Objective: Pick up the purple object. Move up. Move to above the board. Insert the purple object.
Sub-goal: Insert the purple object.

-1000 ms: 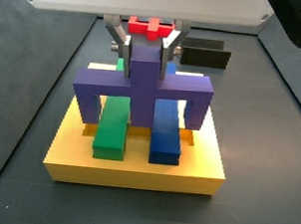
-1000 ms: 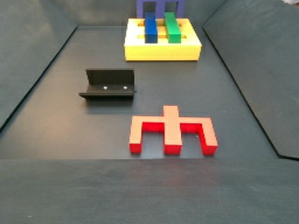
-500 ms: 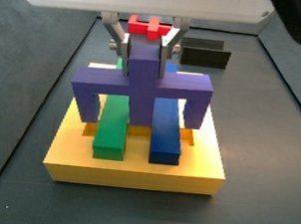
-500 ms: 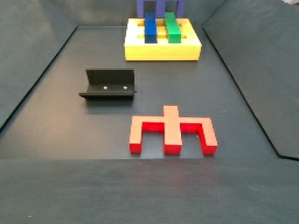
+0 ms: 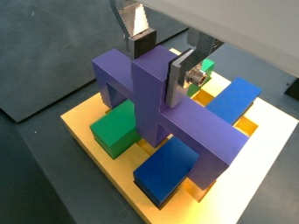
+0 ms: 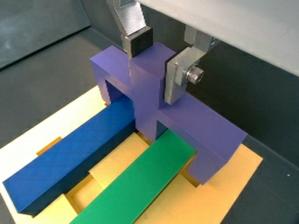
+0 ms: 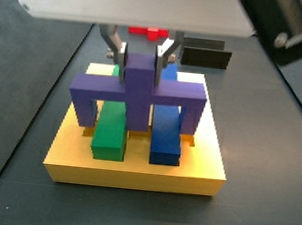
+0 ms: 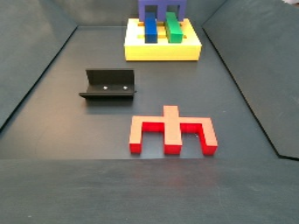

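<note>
in a wrist view i see the gripper (image 5: 165, 59) pinching the raised central post of the purple object (image 5: 158, 109), one silver finger (image 5: 184, 74) flat against each side. the piece stands over the board (image 5: 84, 129), its legs straddling a green bar (image 5: 117, 127) and a blue bar (image 5: 172, 166); the far end of the same blue bar shows beyond the crossbar.

in the other wrist picture the gripper (image 6: 163, 59) is again clamped on the purple object (image 6: 158, 105), and the long blue bar (image 6: 73, 164) and green bar (image 6: 146, 185) run out from under the crossbar across the yellow board (image 6: 35, 152). i cannot tell whether the legs are fully seated.

in a side view the purple object (image 7: 138, 95) sits low over the board (image 7: 137, 166), gripper (image 7: 141, 48) on its post, the green bar (image 7: 109, 129) and blue bar (image 7: 167, 133) between the legs. a red piece (image 7: 148, 31) and the fixture (image 7: 207, 58) show behind.

the far side picture shows the board (image 8: 163, 50) at the back with the purple object (image 8: 160, 11) on it, the fixture (image 8: 107, 85) mid-floor and the red notched piece (image 8: 173, 131) nearer the camera — the gripper itself is out of frame there.

my judgement: this is the insert step, nearly done. i'd press straight down, keep the piece level so all three legs enter their slots together, and let go only once the crossbar sits flush.

count: one purple object, one board, one green bar, one red piece, one fixture — blue pieces, just one.
</note>
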Available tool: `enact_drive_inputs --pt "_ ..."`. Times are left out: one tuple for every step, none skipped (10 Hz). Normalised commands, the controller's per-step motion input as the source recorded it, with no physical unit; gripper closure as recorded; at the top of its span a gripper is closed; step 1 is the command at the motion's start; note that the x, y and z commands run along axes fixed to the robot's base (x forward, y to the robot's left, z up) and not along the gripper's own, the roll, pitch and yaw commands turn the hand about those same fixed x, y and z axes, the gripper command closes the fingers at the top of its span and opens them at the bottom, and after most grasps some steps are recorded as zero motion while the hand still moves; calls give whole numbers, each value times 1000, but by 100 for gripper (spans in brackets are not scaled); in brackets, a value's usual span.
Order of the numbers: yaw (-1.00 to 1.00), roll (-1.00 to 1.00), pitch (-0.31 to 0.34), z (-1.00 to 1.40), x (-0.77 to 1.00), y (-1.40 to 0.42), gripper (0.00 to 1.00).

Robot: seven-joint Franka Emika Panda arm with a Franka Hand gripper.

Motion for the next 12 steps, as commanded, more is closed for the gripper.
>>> enact_drive_inputs --pt "0 51 0 -174 217 -220 100" --pt "0 30 0 -151 249 -151 100" --pt "0 3 0 -126 206 0 100" --pt "0 13 0 -40 160 9 100" --pt "0 54 9 0 37 69 100" --pt "0 114 6 11 -51 89 100" --pt "0 126 24 26 0 9 100" --pt "0 216 27 0 0 0 100" --pt "0 193 0 -51 63 -57 100" --pt "0 261 0 -177 20 -3 100" --pt "0 331 0 -237 0 -17 100" --pt "0 294 0 -377 0 -14 100"
